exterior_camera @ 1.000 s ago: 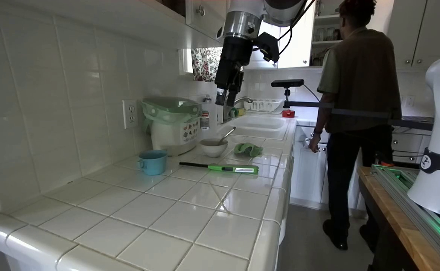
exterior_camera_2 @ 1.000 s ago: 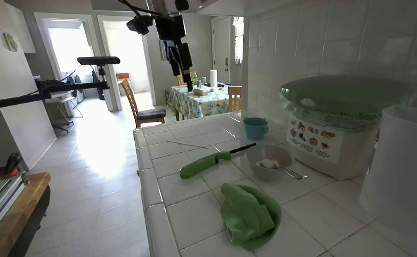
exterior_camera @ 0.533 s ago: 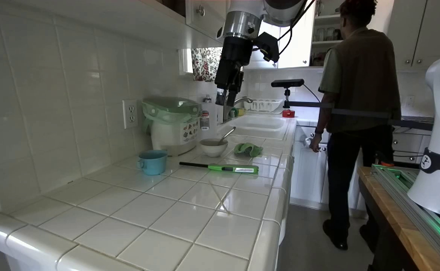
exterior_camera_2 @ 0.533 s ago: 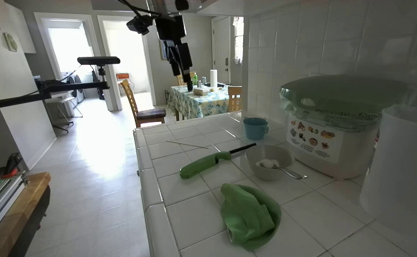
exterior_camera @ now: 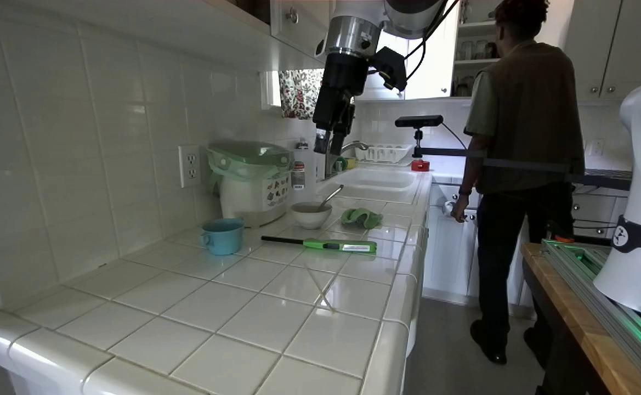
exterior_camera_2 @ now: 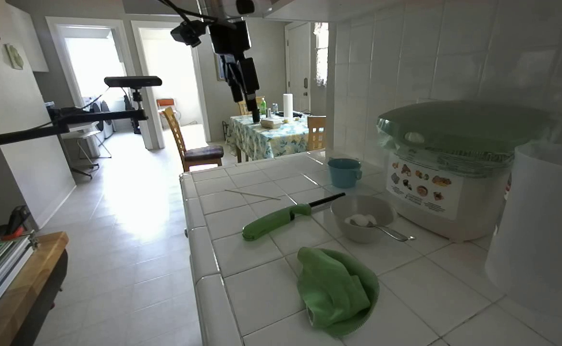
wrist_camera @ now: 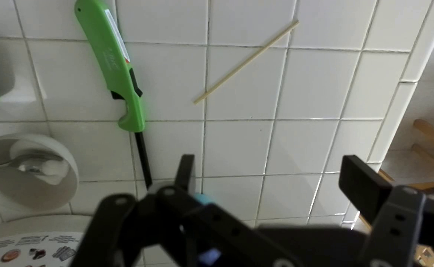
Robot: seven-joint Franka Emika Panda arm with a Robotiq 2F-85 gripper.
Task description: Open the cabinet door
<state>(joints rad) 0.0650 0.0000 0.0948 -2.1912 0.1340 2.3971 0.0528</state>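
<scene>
A white cabinet door (exterior_camera: pixel 301 34) with a small knob (exterior_camera: pixel 293 15) hangs at the top of an exterior view, above the counter. Only its lower part shows; the rest is cut off by the top edge and the arm. It is not in the wrist view. My gripper (exterior_camera: pixel 329 145) hangs below and to the right of this door, pointing down, apart from it. In an exterior view it also hangs above the counter (exterior_camera_2: pixel 248 108). In the wrist view my gripper (wrist_camera: pixel 268 167) is open, with nothing between its fingers.
Below on the tiled counter (exterior_camera: pixel 150 329) are a green lighter (exterior_camera: pixel 336 245), a blue cup (exterior_camera: pixel 222 236), a bowl with a spoon (exterior_camera: pixel 310 216), a green cloth (exterior_camera: pixel 361 218), a stick (wrist_camera: pixel 244 63) and a green-lidded bin (exterior_camera: pixel 251 186). A man (exterior_camera: pixel 523 120) stands near a camera arm (exterior_camera: pixel 419 122).
The arm and gripper have not visibly moved. The man's arm has shifted slightly.
</scene>
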